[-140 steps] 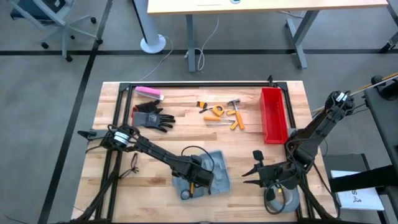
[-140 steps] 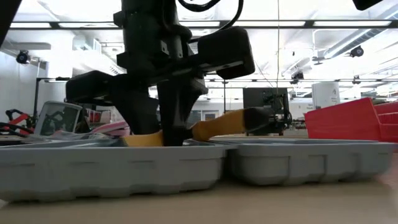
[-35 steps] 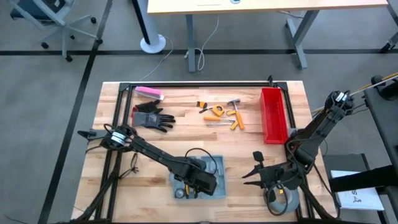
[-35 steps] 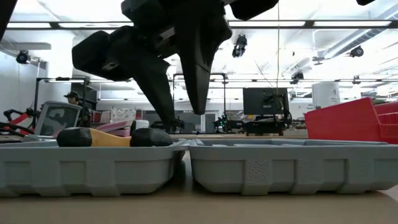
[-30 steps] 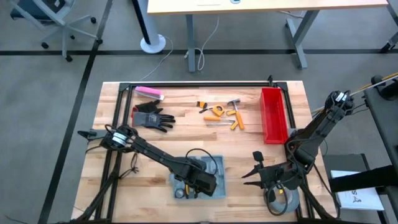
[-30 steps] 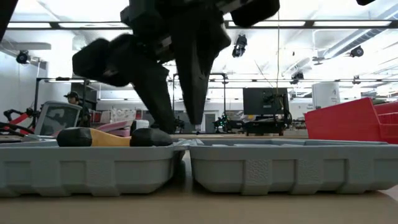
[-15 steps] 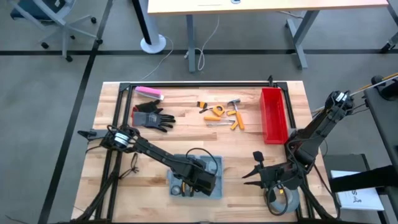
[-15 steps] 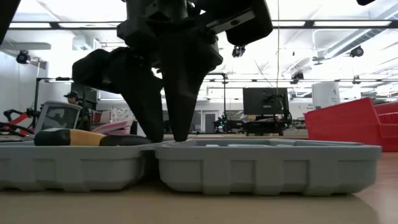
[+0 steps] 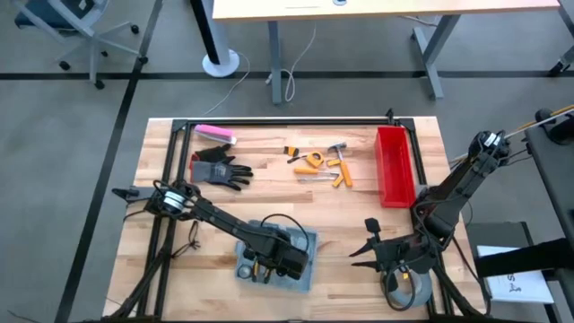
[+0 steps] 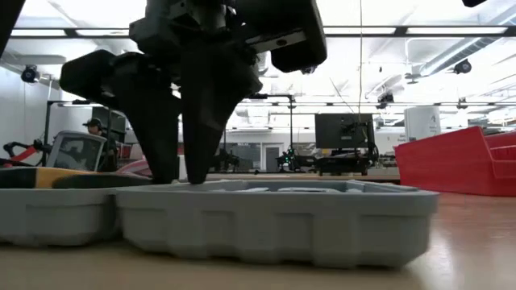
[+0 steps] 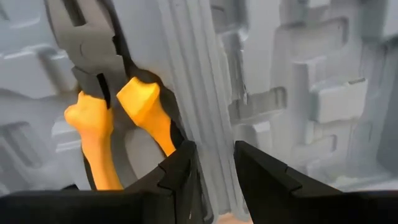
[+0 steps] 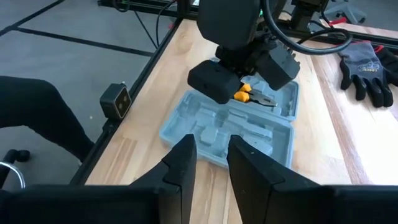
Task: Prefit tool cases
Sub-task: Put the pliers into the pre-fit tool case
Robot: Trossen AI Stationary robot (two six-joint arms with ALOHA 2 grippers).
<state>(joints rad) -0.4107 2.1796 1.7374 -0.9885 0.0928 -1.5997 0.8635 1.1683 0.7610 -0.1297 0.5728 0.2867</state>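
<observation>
One open tool case (image 9: 273,256), pliers (image 11: 102,93) inside; left hand (image 11: 211,171) clamped on hinge ridge; right hand (image 12: 209,163) slightly apart.

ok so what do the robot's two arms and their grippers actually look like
Both are dark, near-black jointed arms with blocky housings and black cables looping beside them. The left gripper ends in two tapering dark fingers. The right gripper has two flat, angular black fingers. No markings are readable.
</observation>
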